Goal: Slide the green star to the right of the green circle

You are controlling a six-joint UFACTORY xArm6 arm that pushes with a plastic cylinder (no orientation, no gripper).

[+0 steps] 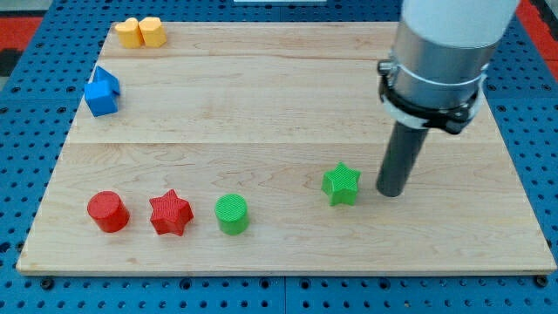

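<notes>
The green star (341, 183) lies on the wooden board (279, 87), right of centre near the view's bottom. The green circle (232, 214) sits to its left and slightly lower, with a clear gap between them. My tip (391, 191) rests on the board just to the right of the green star, a small gap apart from it. The rod rises from there to the grey arm at the view's top right.
A red star (170, 213) and a red circle (108, 211) stand in a row left of the green circle. A blue block pair (102, 92) sits at the left edge. Two yellow blocks (140, 32) sit at the top left corner.
</notes>
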